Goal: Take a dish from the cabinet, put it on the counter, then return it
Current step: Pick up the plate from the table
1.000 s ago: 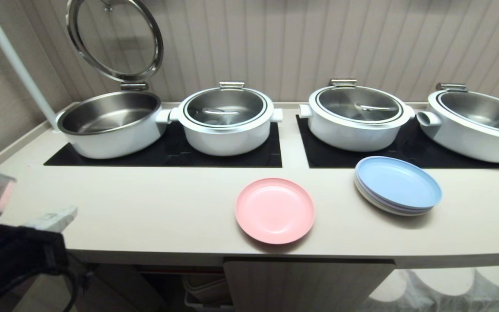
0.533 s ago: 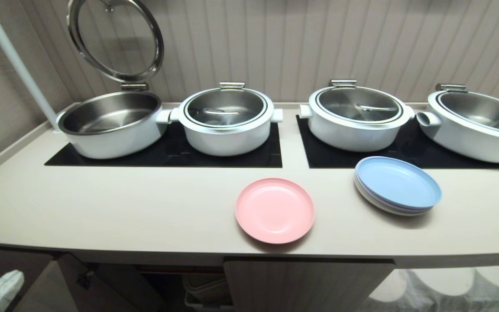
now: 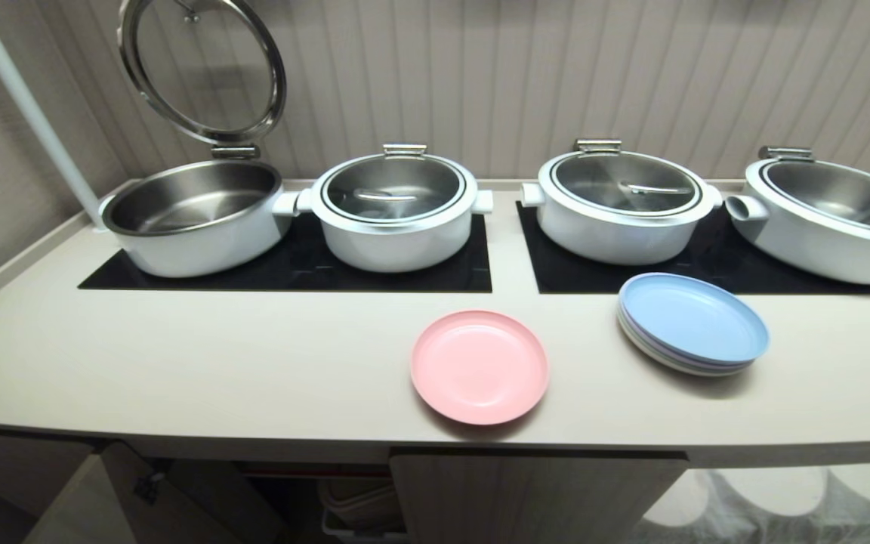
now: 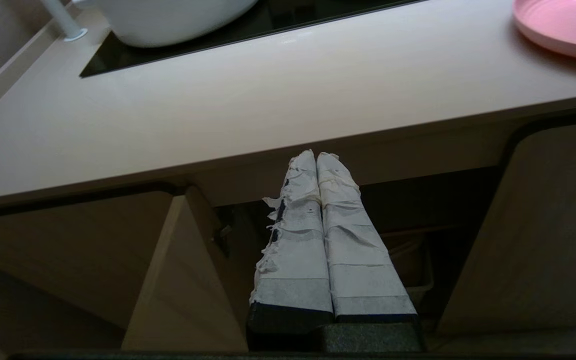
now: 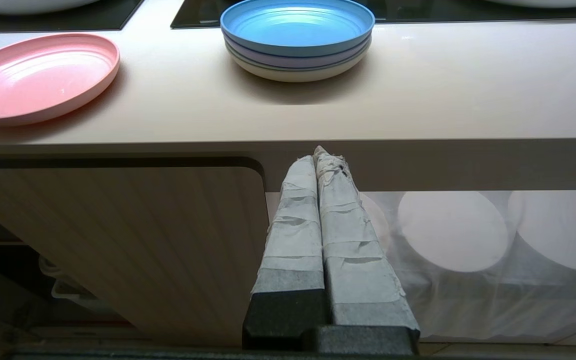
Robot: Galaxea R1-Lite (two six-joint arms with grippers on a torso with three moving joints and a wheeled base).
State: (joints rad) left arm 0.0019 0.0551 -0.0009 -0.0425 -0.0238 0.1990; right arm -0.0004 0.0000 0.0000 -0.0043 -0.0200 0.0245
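Dish (image 3: 479, 367) sat near counter (image 3: 178, 363) front edge, both grippers (left (image 4: 317, 156), right (image 5: 320, 152)) closed, empty, low by cabinet (image 3: 533, 495); clumsy regrasp could've nudged it off.

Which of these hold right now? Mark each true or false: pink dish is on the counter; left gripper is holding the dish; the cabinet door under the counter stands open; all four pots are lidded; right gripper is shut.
1. The pink dish lies on the counter: true.
2. The left gripper holds the dish: false; it is shut, empty, below the counter edge.
3. A cabinet door stands open: true.
4. All four pots are lidded: false; the leftmost pot has its lid raised.
5. The right gripper is shut: true.
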